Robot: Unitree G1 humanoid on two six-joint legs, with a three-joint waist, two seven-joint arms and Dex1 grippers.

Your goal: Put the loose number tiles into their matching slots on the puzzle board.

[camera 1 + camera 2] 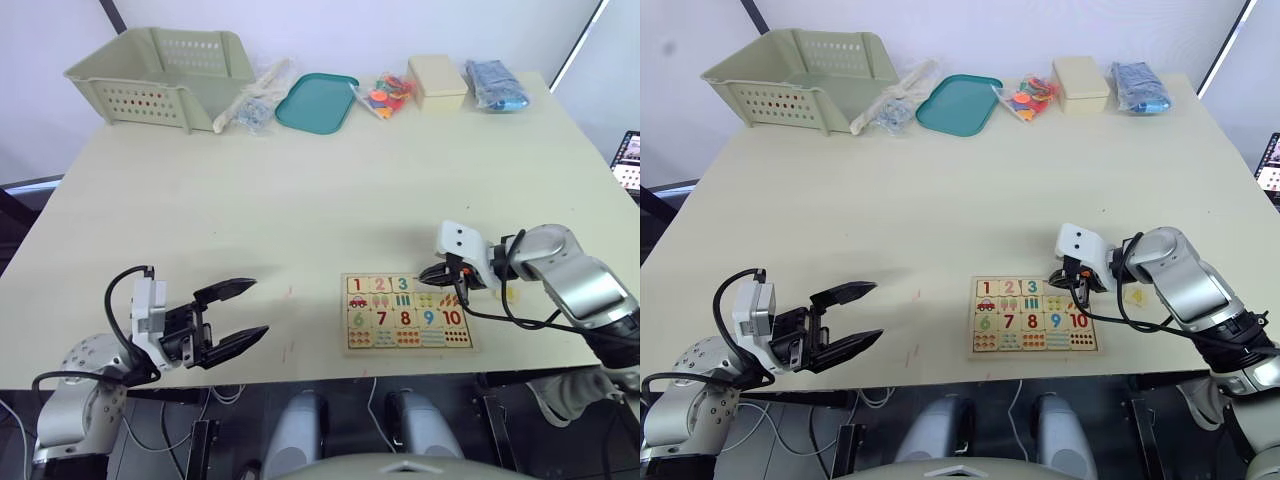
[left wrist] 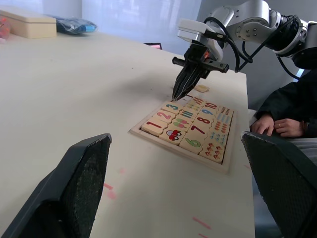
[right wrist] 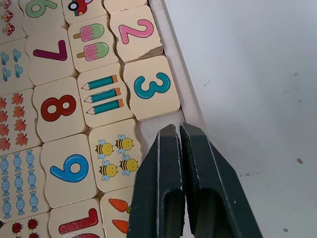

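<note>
The flat rectangular pale-wood puzzle board (image 1: 407, 312), with its thin raised frame and printed coloured digits, lies near the front edge of the smooth cream table (image 1: 300, 190), at about 5 o'clock from the table's middle. Its top row holds the small square pale-wood tiles printed 1 (image 1: 357, 285), 2 (image 1: 379, 284) and 3 (image 3: 151, 93), each seated in a shallow square recess. The next slot (image 3: 148, 134) along that row is bare wood — and the right gripper (image 3: 179, 130), two black tapering fingers pressed together with nothing between them, points its tips down into it (right beside the frame's rim). One loose pale tile (image 1: 508, 295) rests on the table at 3 o'clock from the board, just beside the right arm; its digit cannot be read.

The left gripper (image 1: 238, 314) hovers spread wide and empty at 9 o'clock from the board, well apart — open tabletop lies between them.
</note>
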